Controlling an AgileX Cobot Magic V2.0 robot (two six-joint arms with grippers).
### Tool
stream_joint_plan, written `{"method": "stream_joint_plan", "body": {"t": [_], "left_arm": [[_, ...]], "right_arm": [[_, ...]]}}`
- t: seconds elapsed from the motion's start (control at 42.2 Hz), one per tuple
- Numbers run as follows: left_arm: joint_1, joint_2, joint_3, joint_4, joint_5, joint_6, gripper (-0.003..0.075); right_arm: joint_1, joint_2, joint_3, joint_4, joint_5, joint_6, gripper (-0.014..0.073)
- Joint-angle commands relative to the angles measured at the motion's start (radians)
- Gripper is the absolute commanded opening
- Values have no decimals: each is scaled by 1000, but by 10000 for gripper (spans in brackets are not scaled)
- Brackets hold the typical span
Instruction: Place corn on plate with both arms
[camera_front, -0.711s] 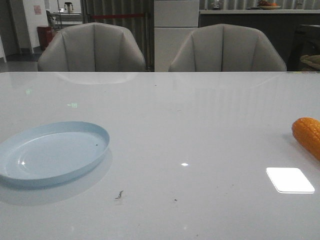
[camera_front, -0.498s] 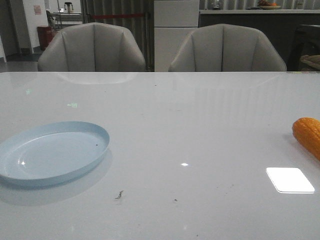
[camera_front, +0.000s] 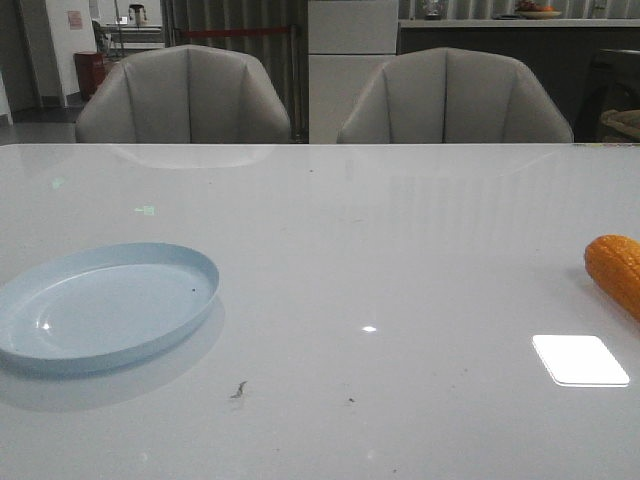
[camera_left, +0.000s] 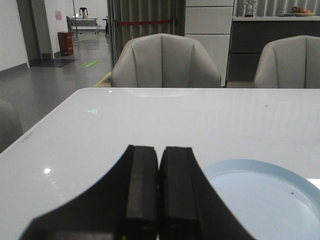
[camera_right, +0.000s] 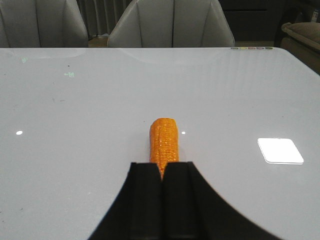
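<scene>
In the front view, one pale blue plate (camera_front: 105, 307) lies on the white table (camera_front: 380, 250) at the left side, and one orange corn (camera_front: 615, 272) lies at the far right edge, partly cut off by the frame. The two are well apart, with bare tabletop between them. Two grey chairs (camera_front: 185, 95) stand side by side behind the table. No gripper shows in this view.

In the left wrist view, the left gripper (camera_left: 159, 192) has its two dark blocky fingers (camera_left: 141, 190) pressed flat against each other, clenched with nothing between them. The plate (camera_left: 265, 200) lies on the table just beside the fingers, off to one side of them, its rim passing behind the nearer finger. It is not possible to tell whether finger and rim touch. One plate is seen here, and no corn.

In the right wrist view, the right gripper (camera_right: 163, 200) is likewise clenched, its two fingers (camera_right: 146, 200) meeting along a thin seam and holding nothing. One corn (camera_right: 163, 142) lies on the table directly ahead of the fingertips, its length in line with the seam, its near end hidden behind the fingertips. Whether the cob touches them cannot be told. The plate does not show in this view.
</scene>
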Motion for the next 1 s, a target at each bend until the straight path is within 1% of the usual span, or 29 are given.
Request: {"method": "stream_joint_plan", "body": {"t": [0.0, 0.142, 0.213, 0.308, 0.379, 0.427, 0.474, 0.593, 0.64, 0.735, 0.83, 0.972], "left_arm": [[3, 2, 36, 1, -135, -9, 94], [3, 2, 36, 1, -220, -9, 94], [3, 2, 36, 1, -280, -9, 94], [3, 2, 22, 1, -371, -18, 94], [3, 2, -8, 1, -389, -18, 94], [3, 2, -38, 3, -375, -18, 94], [3, 2, -80, 3, -357, -18, 94], [3, 2, -190, 35, -265, -18, 94], [3, 2, -241, 55, -221, -18, 94], [3, 15, -342, 66, -103, -18, 94], [3, 62, -449, 74, -3, -18, 94], [3, 193, -558, 74, 20, -18, 94]], "right_arm": [[-7, -20, -24, -6, -97, -9, 28], [-7, -20, -24, -6, -103, -9, 28], [-7, -20, -24, -6, -134, -9, 28], [-5, -20, -24, 2, -239, -8, 28], [-5, -20, -26, 2, -317, -9, 28], [-6, -20, -42, 2, -327, -9, 28], [-6, -19, -76, 2, -296, -9, 28], [-6, -18, -211, 2, -174, -9, 28], [-6, -18, -290, 2, -119, -9, 28], [-6, 2, -417, 2, -12, -9, 28], [-6, 75, -524, 2, 74, -9, 28], [-6, 224, -636, 2, 82, -9, 28]]}}
